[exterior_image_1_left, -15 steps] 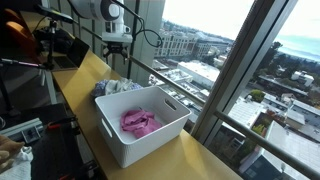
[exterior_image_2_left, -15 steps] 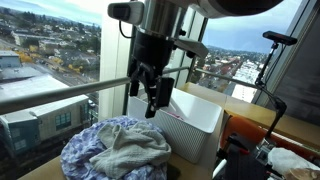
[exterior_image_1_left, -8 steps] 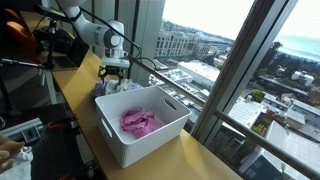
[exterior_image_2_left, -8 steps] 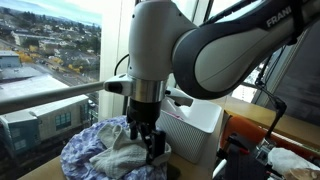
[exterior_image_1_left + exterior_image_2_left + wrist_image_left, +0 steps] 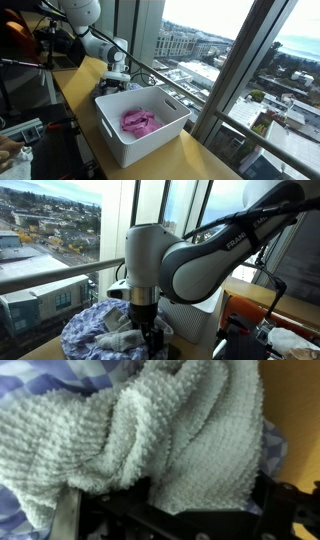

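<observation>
1. In an exterior view, the gripper (image 5: 117, 80) sits low on a cloth pile (image 5: 108, 89) at 11 o'clock of the white bin (image 5: 135, 150), which holds a pink cloth (image 5: 138, 122).
2. In an exterior view, it appears sunk into the white towel (image 5: 118, 338) lying atop the blue checked cloth (image 5: 82, 335), with the bin at 3 o'clock.
3. In the wrist view, the jaws are spread wide and clamp nothing. The towel (image 5: 170, 430) bulges between them, towards 12 o'clock. This looks like the reach onto the towel. A grip would call for pinching a thick fold clear of the checked cloth.
</observation>
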`<move>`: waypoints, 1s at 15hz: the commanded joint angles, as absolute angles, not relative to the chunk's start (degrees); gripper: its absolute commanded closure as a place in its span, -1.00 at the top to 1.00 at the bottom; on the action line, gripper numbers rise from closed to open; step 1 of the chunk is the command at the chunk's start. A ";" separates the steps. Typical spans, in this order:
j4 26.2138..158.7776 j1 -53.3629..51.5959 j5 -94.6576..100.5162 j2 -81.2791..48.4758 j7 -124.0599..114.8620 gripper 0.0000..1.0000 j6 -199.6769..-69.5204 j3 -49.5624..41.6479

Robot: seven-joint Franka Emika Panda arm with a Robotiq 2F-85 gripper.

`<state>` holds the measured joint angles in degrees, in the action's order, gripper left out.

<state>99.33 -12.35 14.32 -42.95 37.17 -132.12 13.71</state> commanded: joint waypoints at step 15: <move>102.43 -5.97 8.75 -25.63 43.48 -1.00 -123.55 14.47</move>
<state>99.49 -7.31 10.48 -31.84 41.46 -125.96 14.17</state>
